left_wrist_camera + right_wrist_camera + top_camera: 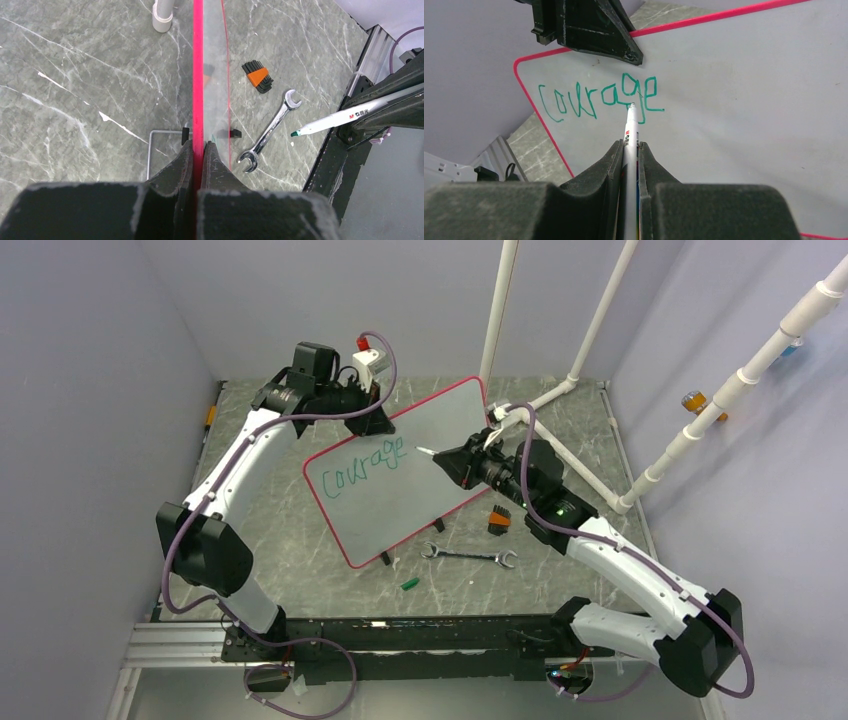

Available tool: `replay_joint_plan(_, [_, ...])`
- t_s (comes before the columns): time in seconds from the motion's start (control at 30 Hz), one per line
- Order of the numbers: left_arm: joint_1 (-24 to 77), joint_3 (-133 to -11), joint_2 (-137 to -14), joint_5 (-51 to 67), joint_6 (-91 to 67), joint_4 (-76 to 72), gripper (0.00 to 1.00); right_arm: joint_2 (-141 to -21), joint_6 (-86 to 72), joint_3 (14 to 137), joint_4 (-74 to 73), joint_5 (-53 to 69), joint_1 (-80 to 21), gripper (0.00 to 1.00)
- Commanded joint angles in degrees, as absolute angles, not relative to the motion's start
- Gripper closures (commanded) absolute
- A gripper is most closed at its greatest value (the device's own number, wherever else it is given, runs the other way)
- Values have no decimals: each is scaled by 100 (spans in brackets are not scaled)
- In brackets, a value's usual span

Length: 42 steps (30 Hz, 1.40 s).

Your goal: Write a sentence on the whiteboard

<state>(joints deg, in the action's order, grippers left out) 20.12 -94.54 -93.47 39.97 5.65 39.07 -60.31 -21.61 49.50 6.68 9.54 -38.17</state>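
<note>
The right pincer (629, 146) is clamped on a white marker (630, 125). Its tip lies at the tail of "Courage" in mid-frame of the right wrist view; I cannot tell whether it touches the board. The left pincer (198, 146) is closed on the red rim of the whiteboard (198, 75), which stands tilted at the centre of the top view. The sentence (365, 462) is one green word across the board's upper left so far.

The board seems gripped at one spot on its top edge only. A firm press from the marker could swing or slide it on the tabletop (300, 530), and the letters would skip or smear. The marker might also creep back between the jaws.

The left arm rises from lower left and folds over the board's top edge. The right arm comes from lower right, its wrist level and aimed left at the board's face.
</note>
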Motion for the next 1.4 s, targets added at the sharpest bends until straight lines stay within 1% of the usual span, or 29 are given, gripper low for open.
replay_joint_plan(0.0, [2100, -9443, -9334, 3394, 943, 4136, 100, -5848, -2061, 4885, 931, 1084, -3787, 100])
replay_joint_plan(0.27, [2101, -9431, -9408, 3297, 980, 4289, 100, -5810, -1880, 4717, 1010, 1041, -3788, 100])
replay_joint_plan(0.4, [2100, -9385, -9447, 3223, 1021, 4336, 100, -5804, -1619, 4691, 1002, 713, -3768, 100])
replay_joint_plan(0.57, [2101, -9138, -9329, 3181, 992, 4130, 100, -5943, -1703, 4732, 1170, 1119, -3401, 100])
replay_joint_plan(0.8, [2101, -9012, -9317, 3036, 992, 4081, 100, -6310, -1763, 4828, 1425, 1324, -3103, 100])
replay_joint_plan(1.37, [2101, -8890, -9215, 2879, 1022, 3984, 100, -7176, -2104, 5258, 2120, 2034, -2832, 100])
